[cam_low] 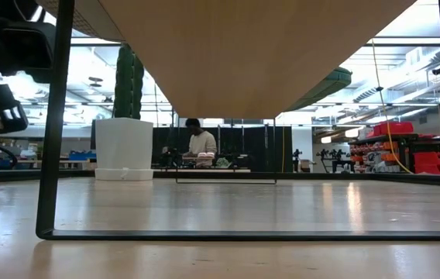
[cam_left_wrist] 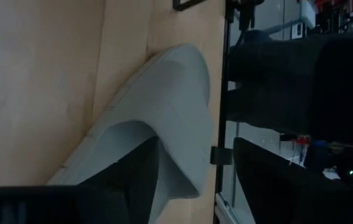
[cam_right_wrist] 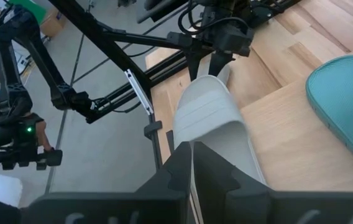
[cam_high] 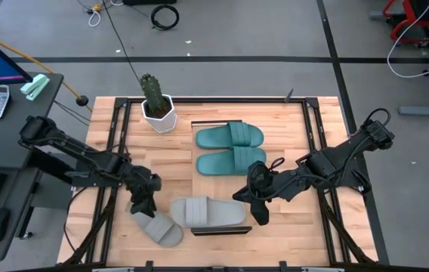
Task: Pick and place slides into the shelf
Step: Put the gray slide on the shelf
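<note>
Grey slide (cam_high: 156,227): off the shelf (cam_high: 294,125), on the tabletop (cam_high: 101,136) at near left, long axis diagonal. Left gripper (cam_high: 145,202) at its far end, jaws parted around the strap edge, nearer arm. Second grey slide (cam_high: 208,212): on the shelf's near end, long axis left-right. Two teal slides (cam_high: 229,149): shelved beyond it. Right gripper (cam_high: 258,202): beside it, jaws clenched, empty. No legible writing.
</note>
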You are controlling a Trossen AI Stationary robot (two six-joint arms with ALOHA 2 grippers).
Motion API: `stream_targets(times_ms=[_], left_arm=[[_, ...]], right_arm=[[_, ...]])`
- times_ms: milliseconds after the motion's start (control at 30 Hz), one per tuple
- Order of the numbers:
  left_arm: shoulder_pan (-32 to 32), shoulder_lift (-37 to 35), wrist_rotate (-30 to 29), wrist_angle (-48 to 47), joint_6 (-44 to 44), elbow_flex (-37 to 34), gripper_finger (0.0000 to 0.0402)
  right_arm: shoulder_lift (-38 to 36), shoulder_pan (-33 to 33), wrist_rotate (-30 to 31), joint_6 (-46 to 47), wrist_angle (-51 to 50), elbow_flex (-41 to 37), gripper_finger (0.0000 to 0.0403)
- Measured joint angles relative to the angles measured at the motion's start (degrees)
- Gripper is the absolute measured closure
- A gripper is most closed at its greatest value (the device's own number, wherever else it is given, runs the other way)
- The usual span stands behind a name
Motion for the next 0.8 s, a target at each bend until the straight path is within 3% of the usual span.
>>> stream_targets(times_ms=[333, 600, 800], left_arm=[[-4.7, 6.6, -6.1, 1.7, -2.3, 0.0, 0.0201], [-7.0, 15.4, -6.1, 15.1, -5.5, 0.1, 0.0199], [-7.2, 20.0, -6.2, 20.5, -6.4, 0.1, 0.0225]], right_arm=[[0.0, 0.0, 0.0, -0.1, 0.0, 0.0, 0.0377], [0.0, 0.0, 0.0, 0.0, 0.0, 0.0, 0.0377], [0.0, 0.0, 0.0, 0.0, 0.0, 0.0, 0.0377]])
